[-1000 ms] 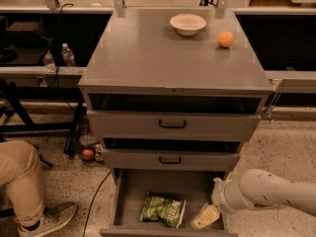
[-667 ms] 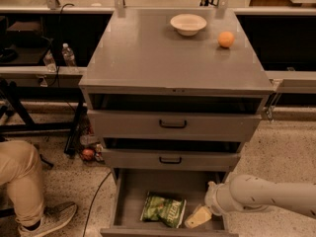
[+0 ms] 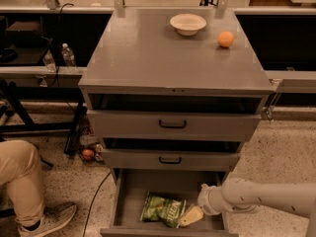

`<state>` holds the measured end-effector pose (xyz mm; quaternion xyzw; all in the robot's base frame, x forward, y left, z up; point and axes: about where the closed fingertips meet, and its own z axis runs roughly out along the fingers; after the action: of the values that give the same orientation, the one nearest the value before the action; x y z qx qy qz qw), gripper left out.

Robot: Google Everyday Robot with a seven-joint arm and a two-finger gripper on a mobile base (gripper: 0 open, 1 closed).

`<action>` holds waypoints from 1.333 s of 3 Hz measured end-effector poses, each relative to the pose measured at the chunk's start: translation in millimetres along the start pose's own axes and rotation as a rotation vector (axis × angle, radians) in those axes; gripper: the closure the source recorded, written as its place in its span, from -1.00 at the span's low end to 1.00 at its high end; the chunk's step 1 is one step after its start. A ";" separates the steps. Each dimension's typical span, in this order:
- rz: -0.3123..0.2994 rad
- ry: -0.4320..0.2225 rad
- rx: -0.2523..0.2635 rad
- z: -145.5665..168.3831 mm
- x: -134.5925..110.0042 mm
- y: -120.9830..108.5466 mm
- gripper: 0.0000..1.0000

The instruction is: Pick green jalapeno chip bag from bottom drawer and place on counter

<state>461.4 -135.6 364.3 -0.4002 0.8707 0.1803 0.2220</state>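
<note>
Far left, beside the cabinet's front left corner: a seated person's tan trouser leg (image 3: 19,179) and grey shoe (image 3: 49,220) on the speckled floor. Centre: the open grey metal bottom drawer (image 3: 132,187) holds the crinkled green jalapeno chip bag (image 3: 160,209) flat near its front edge. My cream-coloured gripper (image 3: 191,215) lies at the bag's right edge, and it is spread wide open. Right: my white arm (image 3: 261,199) enters; above, the flat grey metal counter (image 3: 163,58) bears a white bowl (image 3: 187,23) by its far edge and an orange fruit (image 3: 225,39) near its far right corner.
</note>
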 end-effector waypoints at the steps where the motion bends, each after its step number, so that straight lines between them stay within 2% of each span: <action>1: -0.016 -0.016 -0.022 24.1 4.3 -6.5 -1.00; 2: -0.035 -0.032 -0.044 64.9 8.9 -19.7 -1.00; 4: -0.057 -0.072 -0.055 145.8 16.7 -42.3 -1.00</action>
<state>519.9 -100.2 227.7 -0.4238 0.8452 0.2120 0.2472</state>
